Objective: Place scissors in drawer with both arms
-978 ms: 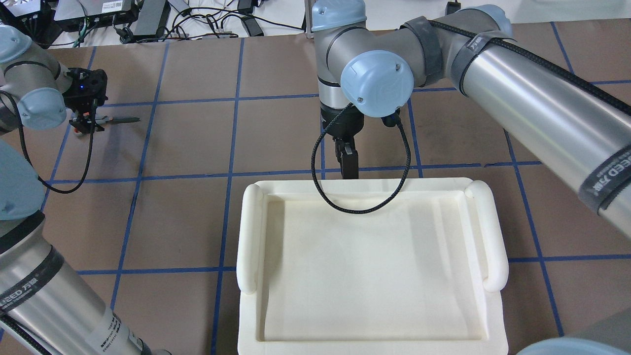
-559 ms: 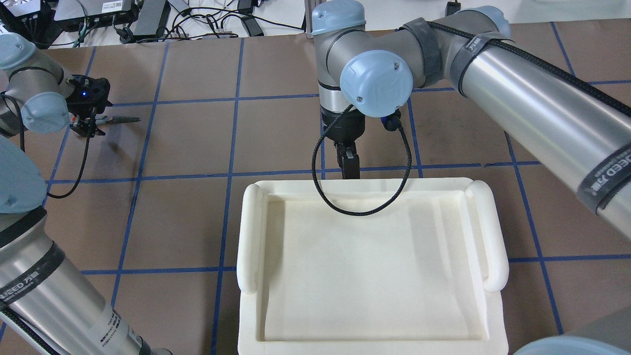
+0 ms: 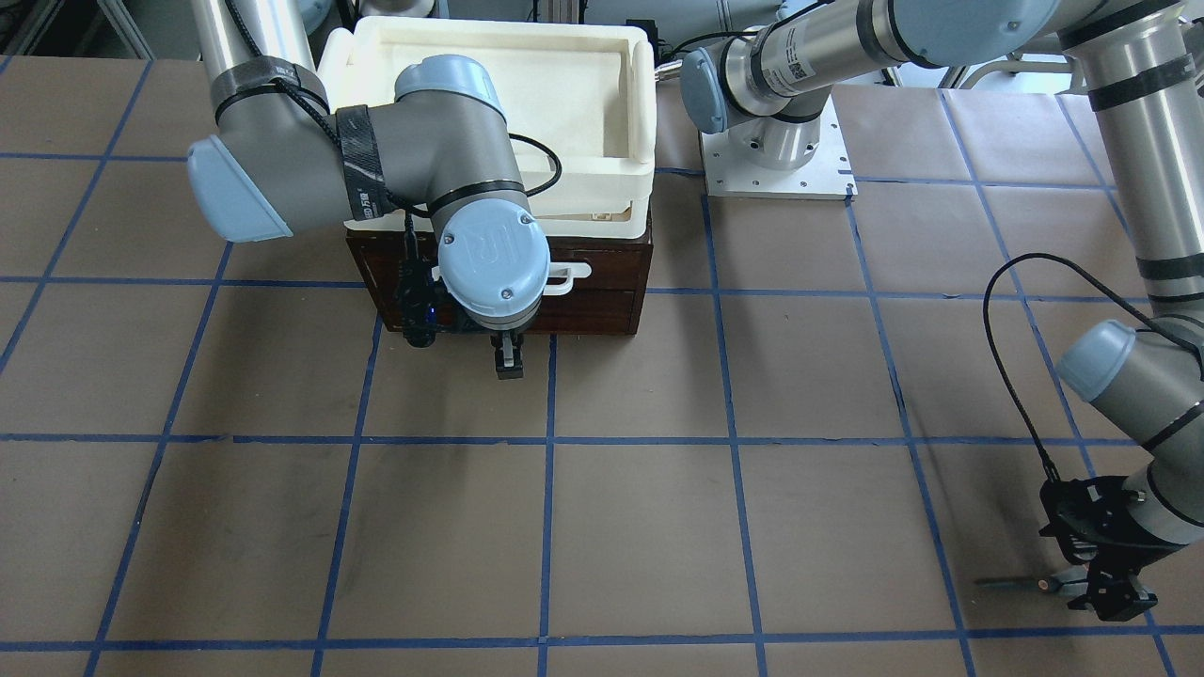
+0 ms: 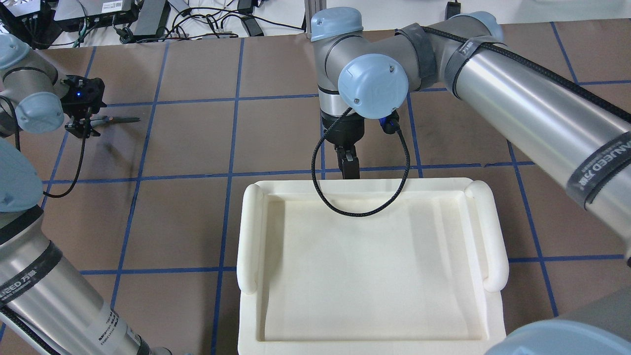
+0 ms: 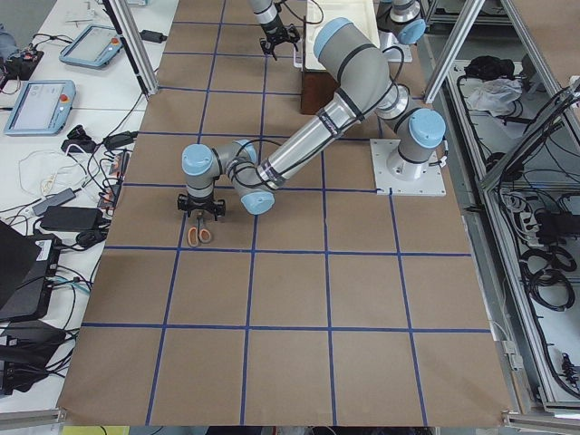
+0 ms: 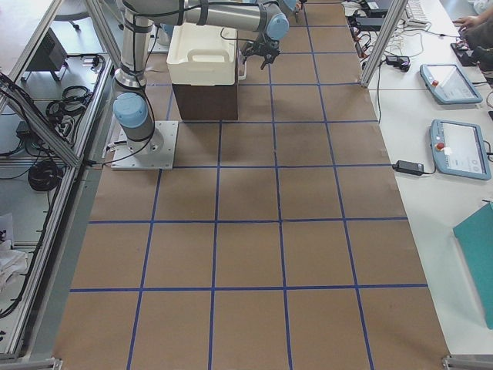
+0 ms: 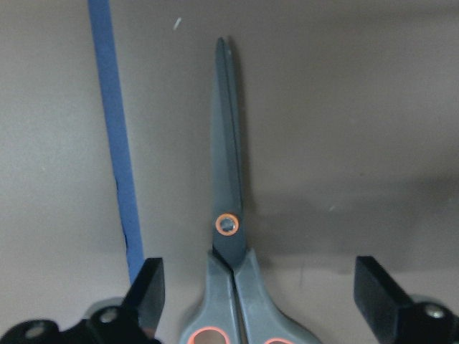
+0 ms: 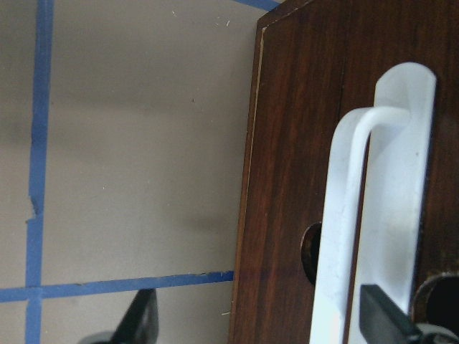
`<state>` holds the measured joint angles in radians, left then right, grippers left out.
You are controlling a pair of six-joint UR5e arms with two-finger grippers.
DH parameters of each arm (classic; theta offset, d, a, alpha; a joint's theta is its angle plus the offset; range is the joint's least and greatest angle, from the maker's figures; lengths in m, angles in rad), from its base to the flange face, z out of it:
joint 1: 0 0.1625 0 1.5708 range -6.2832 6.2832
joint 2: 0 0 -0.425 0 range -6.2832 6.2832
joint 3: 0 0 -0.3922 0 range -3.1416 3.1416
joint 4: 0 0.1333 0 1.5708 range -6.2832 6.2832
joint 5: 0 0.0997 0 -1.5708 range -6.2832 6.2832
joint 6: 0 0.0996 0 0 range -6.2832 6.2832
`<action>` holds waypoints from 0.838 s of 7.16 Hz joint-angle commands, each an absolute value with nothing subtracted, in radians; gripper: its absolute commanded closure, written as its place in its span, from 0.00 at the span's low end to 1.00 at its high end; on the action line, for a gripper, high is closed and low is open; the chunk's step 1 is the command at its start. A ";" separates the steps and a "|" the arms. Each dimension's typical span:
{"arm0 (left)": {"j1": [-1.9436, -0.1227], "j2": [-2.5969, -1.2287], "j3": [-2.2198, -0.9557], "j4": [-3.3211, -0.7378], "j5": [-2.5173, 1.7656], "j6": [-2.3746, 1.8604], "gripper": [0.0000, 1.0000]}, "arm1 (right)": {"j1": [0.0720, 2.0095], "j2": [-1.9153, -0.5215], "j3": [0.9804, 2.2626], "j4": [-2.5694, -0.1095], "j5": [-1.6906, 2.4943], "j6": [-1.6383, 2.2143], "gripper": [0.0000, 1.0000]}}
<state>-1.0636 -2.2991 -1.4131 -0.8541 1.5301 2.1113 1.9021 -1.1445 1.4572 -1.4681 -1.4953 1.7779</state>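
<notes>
The scissors [image 7: 228, 236] lie flat on the brown table at its far left, blades closed; they also show in the overhead view [image 4: 120, 119]. My left gripper [image 7: 262, 290] is open and low over them, one finger on each side of the grey handles with orange-red loops. The dark brown drawer [image 8: 294, 143] is shut in its small chest [image 3: 602, 273]. My right gripper [image 8: 262, 319] is open in front of the drawer, with the white bar handle [image 8: 351, 215] between its fingers. In the overhead view the right gripper [image 4: 350, 167] hangs just past the tray's far edge.
A cream-white foam tray [image 4: 249, 236] sits on top of the chest and hides it from above. Blue tape lines [image 4: 229, 148] grid the table. Cables and electronics [image 4: 148, 19] lie beyond the far edge. The robot base plate [image 3: 776, 155] is beside the chest.
My left gripper has shifted slightly left and settled around the scissors' handles. My right arm's wrist has edged a little left, with its gripper staying at the drawer front.
</notes>
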 commanded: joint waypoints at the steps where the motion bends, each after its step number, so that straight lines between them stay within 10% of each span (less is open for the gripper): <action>1: -1.062 -2.302 -1.396 -0.888 1.532 2.095 0.06 | 1.902 -1.143 1.457 -1.436 -1.493 1.779 0.00; 6: -1.062 -2.330 -1.379 -0.888 1.531 2.095 0.09 | 1.902 -1.129 1.482 -1.453 -1.494 1.778 0.00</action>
